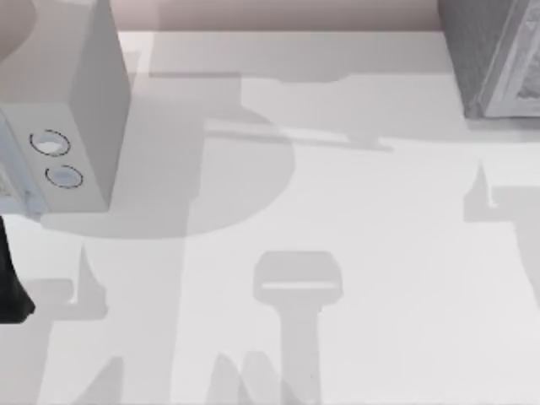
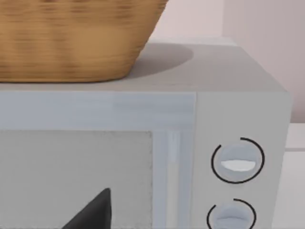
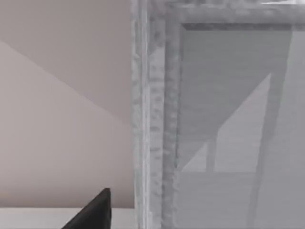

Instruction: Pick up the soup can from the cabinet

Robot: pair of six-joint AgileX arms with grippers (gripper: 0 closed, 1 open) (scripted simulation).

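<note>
Of each arm's fingers I could make out little: one dark fingertip (image 2: 93,212) poked into the left wrist view, pointed at the front of the pale grey box with two round dials (image 1: 63,160), and another dark fingertip (image 3: 95,212) sat in the right wrist view beside the framed front of the cabinet (image 1: 498,59). From such slivers I could not tell whether either pair was spread or pressed together, and nothing seemed to be pinched between them. From above, a dark part of the left arm (image 1: 13,283) showed at the left edge of the counter (image 1: 337,194), near the dial box; the right arm was marked there by its shadow on the right side. The cabinet stood at the far right corner, dark grey and speckled, its paler lined front looking closed as far as I could judge. The soup can was nowhere I could spot, so I took it to be inside, behind that front. To my eye the job had hardly started: no grasp made, the cabinet yet to be opened, the can yet to be reached and lifted out. A woven basket (image 2: 71,38) rested on top of the dial box. The counter was pale, smooth and bare in the middle, crossed by soft grey shadows, with a plain pinkish wall behind.
</note>
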